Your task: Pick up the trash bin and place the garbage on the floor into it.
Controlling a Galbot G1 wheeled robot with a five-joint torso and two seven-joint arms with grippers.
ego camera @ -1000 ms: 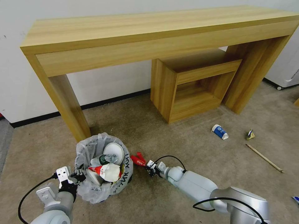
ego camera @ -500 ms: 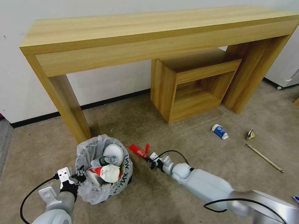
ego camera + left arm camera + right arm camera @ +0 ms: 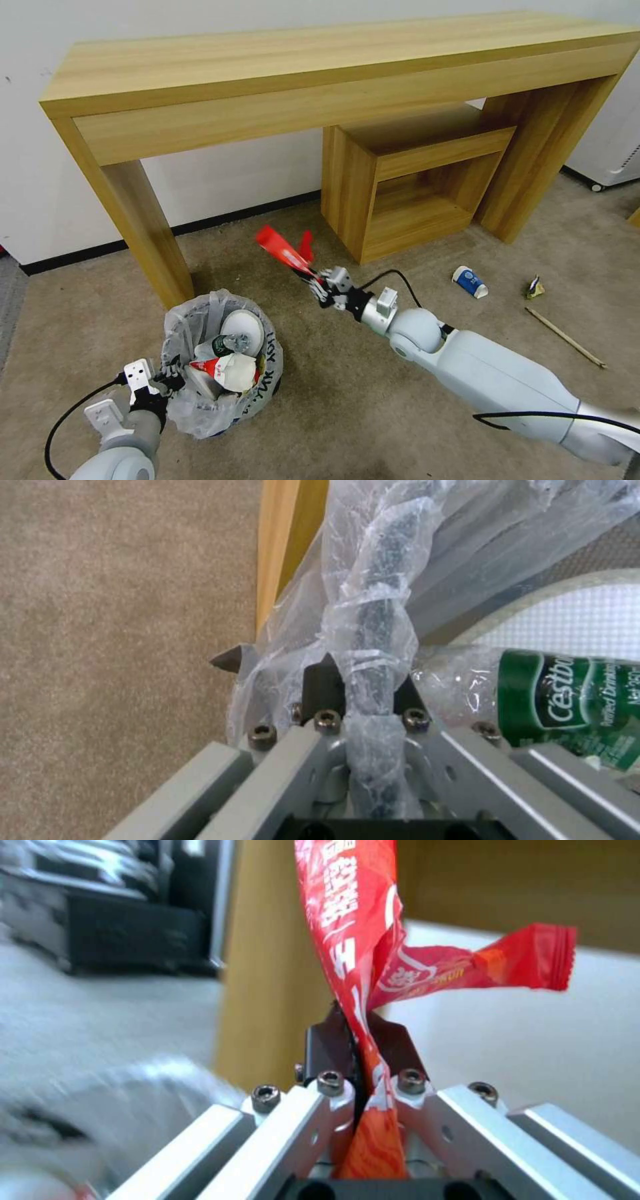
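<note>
The trash bin [image 3: 263, 373], black under a crinkled clear bag, stands on the beige floor [image 3: 373, 413] by the table leg. It holds a white slipper, a green-labelled bottle [image 3: 567, 700] and crumpled paper. My left gripper [image 3: 170, 379] is shut on the bin's bagged rim [image 3: 373, 630]. My right gripper [image 3: 313, 277] hangs in the air to the upper right of the bin, shut on a red wrapper [image 3: 283, 250] [image 3: 363, 940]. Still on the carpet are a blue-white paper cup [image 3: 471, 281], a crushed scrap [image 3: 535, 288] and a wooden stick [image 3: 565, 338].
A long wooden table [image 3: 320, 73] spans the back wall, its left leg [image 3: 143, 230] right behind the bin. A low wooden cubby [image 3: 413, 187] sits under it. A white appliance [image 3: 610, 160] stands at the far right. Open carpet lies between the bin and the cup.
My right gripper has lifted the red wrapper off the carpet and carried it up and away from me. The left gripper and the bin have stayed put.
</note>
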